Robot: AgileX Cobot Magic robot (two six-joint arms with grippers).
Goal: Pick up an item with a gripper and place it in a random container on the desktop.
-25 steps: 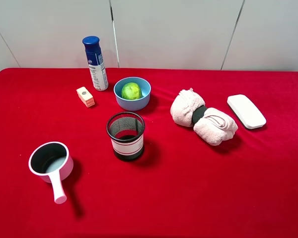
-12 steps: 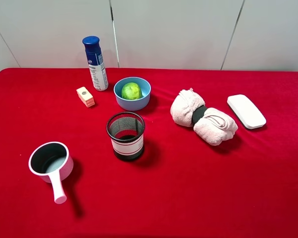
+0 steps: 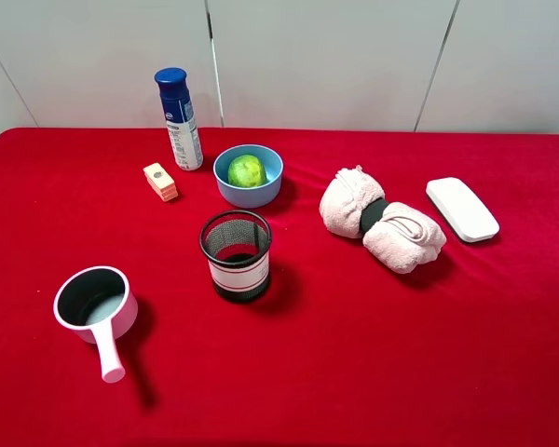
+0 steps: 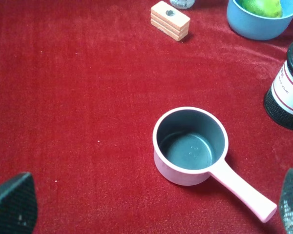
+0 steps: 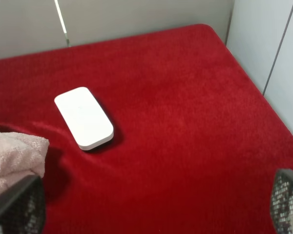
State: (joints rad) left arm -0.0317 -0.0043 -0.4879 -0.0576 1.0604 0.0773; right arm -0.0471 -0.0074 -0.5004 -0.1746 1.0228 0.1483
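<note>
1. Grippers first: my left gripper [image 4: 151, 204] shows only two fingertips at opposite lower corners of its wrist view, so it's spread wide with nothing between. My right gripper [image 5: 151, 204] looks the same, wide apart and empty. Neither arm appears in the high view.
2. Under the left one: pink handled pot [image 4: 193, 148], empty, standing on the red desktop [image 4: 78, 97]. Beyond it, the orange-and-cream block [image 4: 170, 19], the black mesh cup [image 4: 288, 87] at the frame edge, and the blue bowl [image 4: 259, 22].
3. Under the right one: flat white case [image 5: 84, 117], well apart from my tips, and the edge of a pink towel bundle [image 5: 14, 156].
4. Item: the lime [image 3: 247, 170] sits inside the blue bowl, between the spray can [image 3: 179, 118] and the towel bundle.
5. Progress, my read: lime in a container, both claws clear, so the placement looks done. Nothing obvious left except parking the arms.
6. Text: the spray can has a white label with print too small to read. The mesh cup has a white band with red lines and no legible writing. No brand readable on the white case.
</note>
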